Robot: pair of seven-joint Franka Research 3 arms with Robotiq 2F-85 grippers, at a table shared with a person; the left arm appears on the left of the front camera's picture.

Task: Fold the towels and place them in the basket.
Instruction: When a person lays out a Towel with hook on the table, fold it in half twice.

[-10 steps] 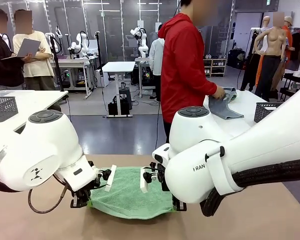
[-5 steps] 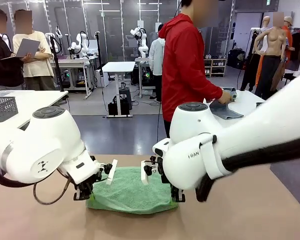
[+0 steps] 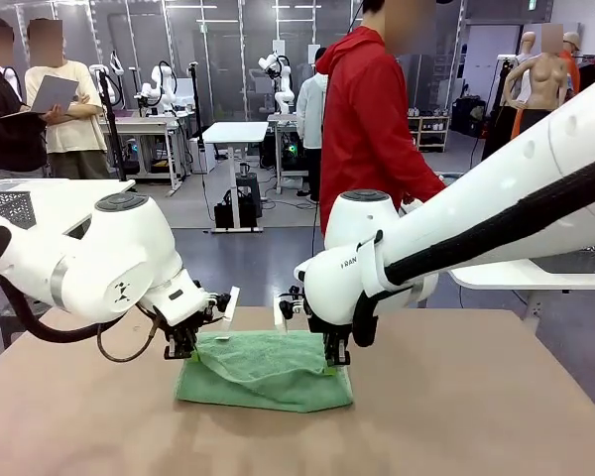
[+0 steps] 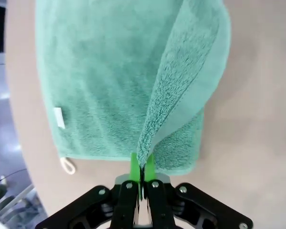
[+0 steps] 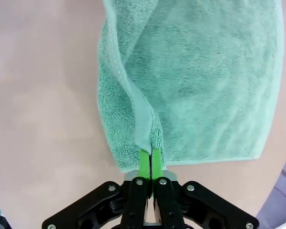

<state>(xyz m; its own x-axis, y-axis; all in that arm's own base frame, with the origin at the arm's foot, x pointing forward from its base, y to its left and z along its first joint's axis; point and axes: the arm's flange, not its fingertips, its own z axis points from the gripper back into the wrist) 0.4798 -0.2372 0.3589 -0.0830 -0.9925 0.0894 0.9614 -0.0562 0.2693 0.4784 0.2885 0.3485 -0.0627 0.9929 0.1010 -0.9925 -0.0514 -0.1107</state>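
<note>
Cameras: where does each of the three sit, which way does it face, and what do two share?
Front view: fixed between the arms, facing across the table at the person; both white arms show, left gripper and right gripper shut on the mint green towel.
Left wrist view: on the left wrist, looking down along its green pads at the pinched towel edge.
Right wrist view: on the right wrist, likewise, along its own pads.
Shared: both wrist views show towel and tabletop.
</note>
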